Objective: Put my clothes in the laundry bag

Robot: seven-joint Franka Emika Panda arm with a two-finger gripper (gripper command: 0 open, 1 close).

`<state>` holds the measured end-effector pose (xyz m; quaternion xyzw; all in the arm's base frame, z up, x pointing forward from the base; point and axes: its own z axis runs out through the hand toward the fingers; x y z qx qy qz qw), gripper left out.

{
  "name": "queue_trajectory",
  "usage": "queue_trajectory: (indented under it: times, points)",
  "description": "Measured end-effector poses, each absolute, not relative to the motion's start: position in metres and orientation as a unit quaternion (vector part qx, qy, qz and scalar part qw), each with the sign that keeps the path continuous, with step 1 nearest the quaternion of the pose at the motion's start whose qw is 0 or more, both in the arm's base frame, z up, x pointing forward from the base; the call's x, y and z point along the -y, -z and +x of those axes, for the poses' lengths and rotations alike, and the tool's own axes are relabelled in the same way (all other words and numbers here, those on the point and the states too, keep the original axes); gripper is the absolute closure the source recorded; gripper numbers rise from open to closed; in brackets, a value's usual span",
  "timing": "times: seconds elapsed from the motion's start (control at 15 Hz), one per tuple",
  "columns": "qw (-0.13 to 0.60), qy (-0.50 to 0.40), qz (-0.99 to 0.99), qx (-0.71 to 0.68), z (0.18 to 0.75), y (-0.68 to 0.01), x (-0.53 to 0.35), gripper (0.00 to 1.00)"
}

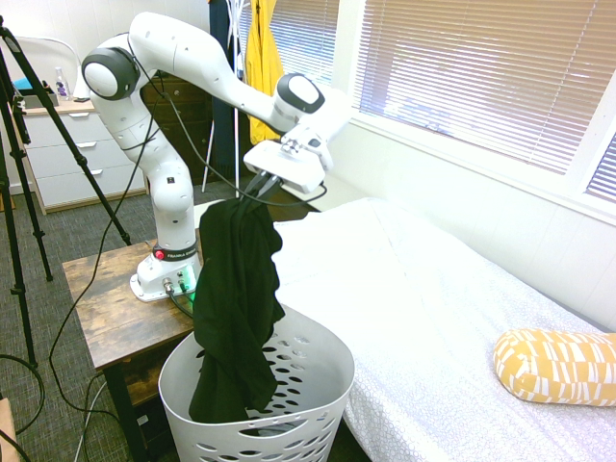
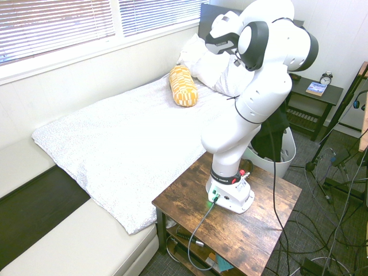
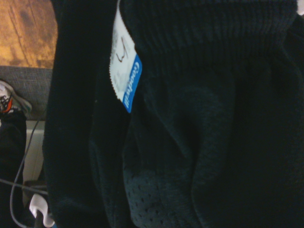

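a bed [image 1: 414, 279] with pale patterned bedding runs along the wall under the windows, a yellow-and-white bolster [image 1: 558, 367] lying near its far side. the franka arm [image 1: 171, 183], bolted near the middle of a wood-topped table [image 1: 101, 298], reaches out past the table's edge, betw. bed and open floor. a white laundry basket [image 1: 342, 371], tub-shaped w/ oval holes, stands just off that table edge, beside the bed's edge. black garment [image 1: 231, 308] hangs from the claw [image 1: 262, 188], its lower end inside the basket, upper part well above the rim. claw is clamped on the garment's top; a goodwill tag [image 3: 127, 66] shows on the cloth in the wrist view.

step in hand, by the look of it: lowering the garment in. best done straight down & slow, w/ the top eased toward the basket's middle so the cloth folds inside, then let go low, approx. at rim height. released up here, the top could flop over the table-side rim. room: bed side is low & open above the bedding; table side is tighter, w/ the arm's own base and the table corner close by. keep the claw off the rim.
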<state>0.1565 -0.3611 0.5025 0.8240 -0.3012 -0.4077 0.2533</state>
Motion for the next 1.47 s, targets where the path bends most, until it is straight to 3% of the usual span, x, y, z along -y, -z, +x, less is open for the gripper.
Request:
queue_trajectory:
  times: [0.47,0.87,1.07,1.47]
  points:
    - [0.336,0.306,0.832,0.319,0.131,-0.326,0.378,0.00]
    - [0.345,0.262,0.844,0.317,0.156,-0.274,0.390,0.00]
    - [0.299,0.187,0.873,0.337,0.214,-0.303,0.374,0.00]
    - [0.255,-0.011,0.903,0.345,0.397,-0.361,0.259,0.00]
